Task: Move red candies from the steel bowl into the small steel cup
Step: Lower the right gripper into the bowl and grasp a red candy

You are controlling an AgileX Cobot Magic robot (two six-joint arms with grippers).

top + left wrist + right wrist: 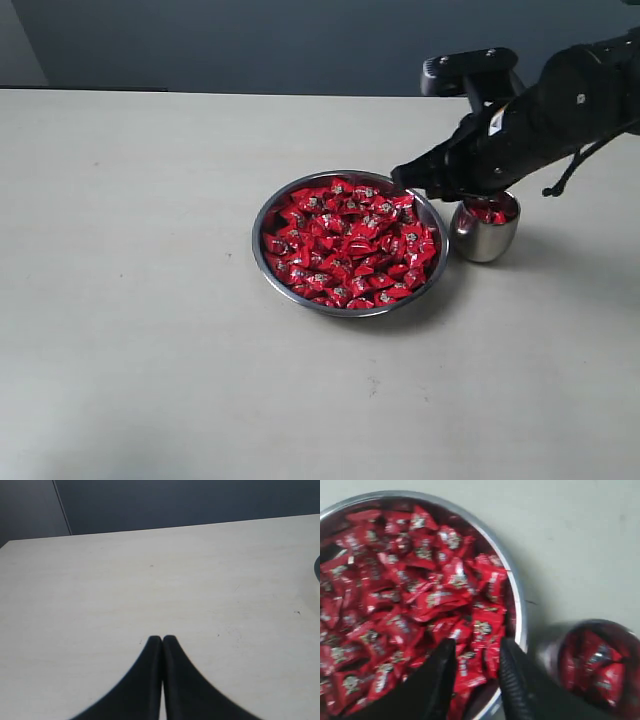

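red candies [348, 245] are crowding the steel bowl [256, 238], some filling the small steel cup [485, 242]; right tool [477, 650] slightly parted, seemingly empty.

Shiny red candies [345, 240] with tiny pale marks are filling the silver steel bowl [350, 312] beneath the black right gripper [477, 647].
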